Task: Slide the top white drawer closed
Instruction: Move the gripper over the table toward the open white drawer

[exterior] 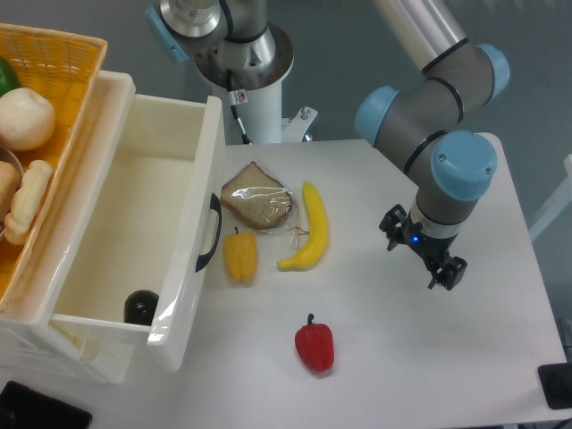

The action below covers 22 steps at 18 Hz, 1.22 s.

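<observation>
The top white drawer (143,192) stands pulled far out of the cabinet at the left, its inside open to view with a dark round object (140,307) in its near corner. Its front panel carries a black curved handle (209,232) facing right. My gripper (422,250) hangs over the table's right half, well away from the drawer, seen from above under the blue wrist joint. Its fingers show below the wrist, spread open.
An orange woven basket (67,54) with food sits on the cabinet top at the far left. Just right of the drawer front lie a bagged bread slice (257,206), a yellow pepper (239,256), a banana (310,229) and a red pepper (315,346).
</observation>
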Each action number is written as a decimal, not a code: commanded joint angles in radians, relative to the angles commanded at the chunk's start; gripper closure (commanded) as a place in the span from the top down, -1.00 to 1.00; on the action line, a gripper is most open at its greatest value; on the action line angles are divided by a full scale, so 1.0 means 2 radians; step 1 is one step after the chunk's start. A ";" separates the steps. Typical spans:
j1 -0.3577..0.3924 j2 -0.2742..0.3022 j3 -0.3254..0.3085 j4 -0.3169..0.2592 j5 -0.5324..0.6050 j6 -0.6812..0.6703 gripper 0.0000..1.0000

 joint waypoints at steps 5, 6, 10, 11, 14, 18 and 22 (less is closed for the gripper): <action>-0.001 0.007 -0.011 0.000 0.002 0.000 1.00; -0.002 0.008 -0.023 0.001 0.002 -0.002 1.00; -0.002 0.041 -0.052 -0.001 0.003 -0.007 1.00; -0.001 0.046 -0.062 -0.001 0.004 -0.008 1.00; 0.000 0.061 -0.084 -0.005 0.005 -0.037 1.00; -0.003 0.081 -0.109 -0.006 -0.004 -0.070 1.00; -0.007 0.104 -0.114 -0.011 -0.073 -0.152 1.00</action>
